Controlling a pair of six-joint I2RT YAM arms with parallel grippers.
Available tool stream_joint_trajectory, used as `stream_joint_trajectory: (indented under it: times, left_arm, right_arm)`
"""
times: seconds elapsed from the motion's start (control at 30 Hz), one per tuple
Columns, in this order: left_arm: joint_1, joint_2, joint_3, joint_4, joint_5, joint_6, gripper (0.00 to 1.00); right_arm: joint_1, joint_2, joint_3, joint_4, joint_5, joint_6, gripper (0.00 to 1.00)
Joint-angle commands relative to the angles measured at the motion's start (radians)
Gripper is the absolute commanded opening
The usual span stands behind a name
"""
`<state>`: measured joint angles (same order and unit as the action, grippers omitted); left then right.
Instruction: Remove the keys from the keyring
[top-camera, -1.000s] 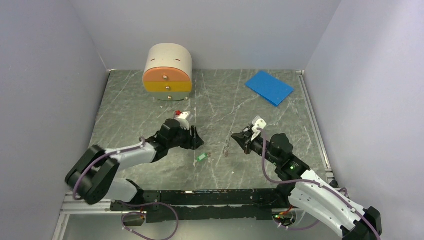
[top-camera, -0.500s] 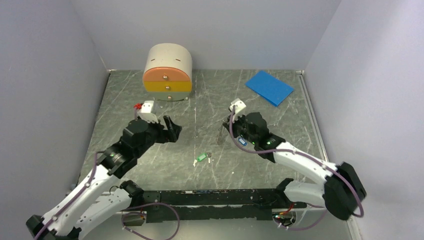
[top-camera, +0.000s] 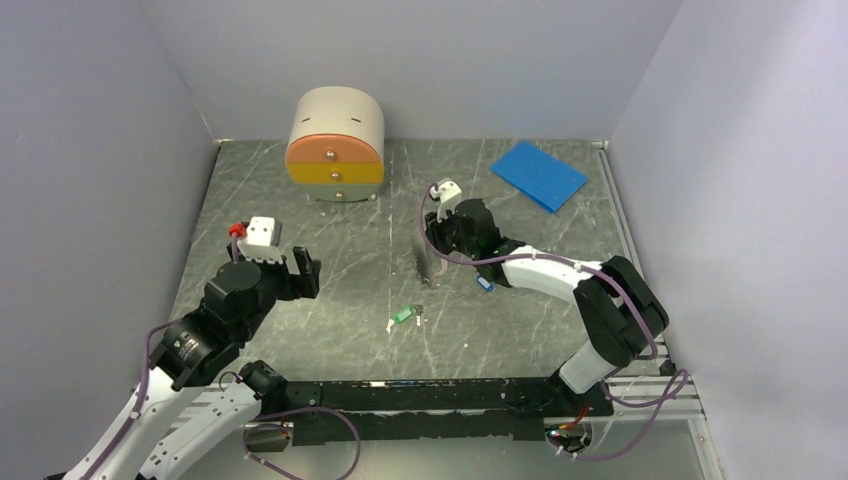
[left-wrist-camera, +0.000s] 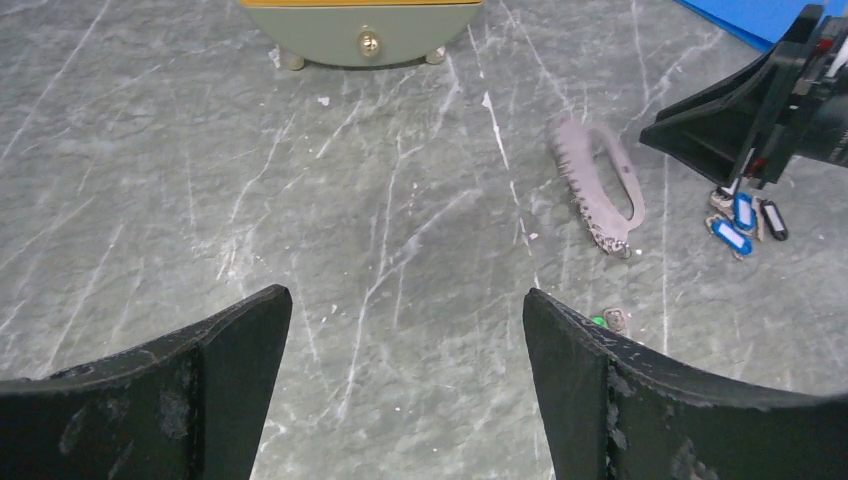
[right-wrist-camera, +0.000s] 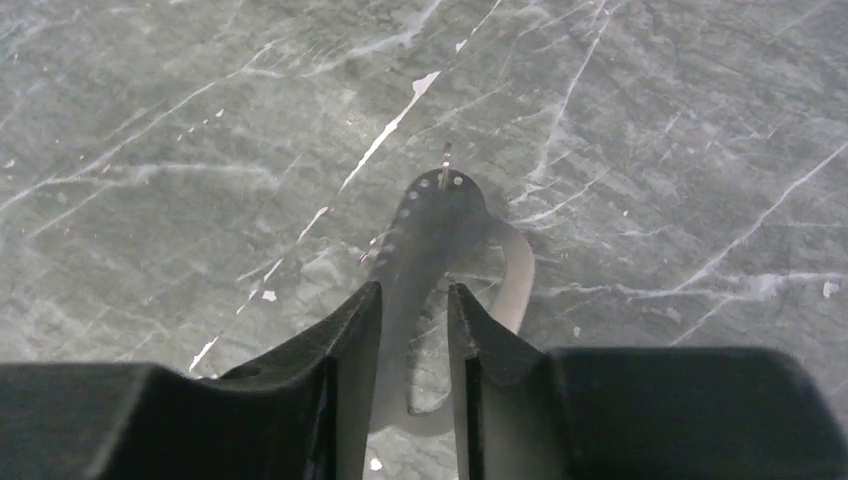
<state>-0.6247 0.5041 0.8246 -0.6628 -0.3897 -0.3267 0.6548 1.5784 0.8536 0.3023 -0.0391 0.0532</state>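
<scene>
Left gripper (left-wrist-camera: 405, 298): jaws wide, empty, now drawn back to the near left of the drawer unit (top-camera: 335, 130). Right gripper (right-wrist-camera: 413, 288): jaws just parted to a narrow gap, holding nothing. The keyring (left-wrist-camera: 580, 185) is now falling, just released, near-right of the drawer unit; the keys (top-camera: 403, 314) lie nearer still, apart from it. Judgement: separation looks complete

text: none readable | labels, brands, numbers — none | signs — none
</scene>
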Motion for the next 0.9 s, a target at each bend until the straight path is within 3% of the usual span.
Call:
stream_joint_trajectory:
  times: [0.0, 0.07, 0.2, 0.37, 0.4, 0.43, 0.67, 0.87]
  left_arm:
    - [0.007, -0.022, 0.01, -0.012, -0.051, 0.038, 0.91]
    - [0.006, -0.021, 0.011, -0.015, -0.046, 0.035, 0.91]
    - [0.007, -0.031, 0.013, -0.016, -0.059, 0.033, 0.91]
    - [0.006, -0.08, 0.01, 0.006, -0.094, 0.025, 0.91]
    - [0.006, -0.092, 0.01, 0.008, -0.103, 0.027, 0.91]
    - [0.005, -0.102, 0.012, 0.009, -0.111, 0.028, 0.91]
    - [0.002, -0.173, 0.048, -0.015, -0.143, 0.042, 0.91]
    - [0.002, -0.2, 0.088, -0.09, -0.186, 0.053, 0.91]
  right_arm:
    - [-0.001, -0.028, 0.002, 0.039, -0.04, 0.042, 0.41]
    - [-0.002, -0.056, -0.015, 0.04, -0.032, 0.049, 0.52]
    - [-0.011, -0.161, -0.049, 0.012, -0.006, 0.059, 0.59]
    - [-0.024, -0.394, -0.112, -0.097, 0.173, 0.051, 0.78]
    - [-0.026, -0.453, -0.123, -0.128, 0.221, 0.048, 0.84]
    - [-0.027, -0.507, -0.132, -0.163, 0.269, 0.049, 0.97]
    - [-0.028, -0.927, -0.104, -0.431, 0.545, 0.082, 0.99]
    - [-0.027, -1.273, -0.161, -0.468, 0.562, 0.03, 0.99]
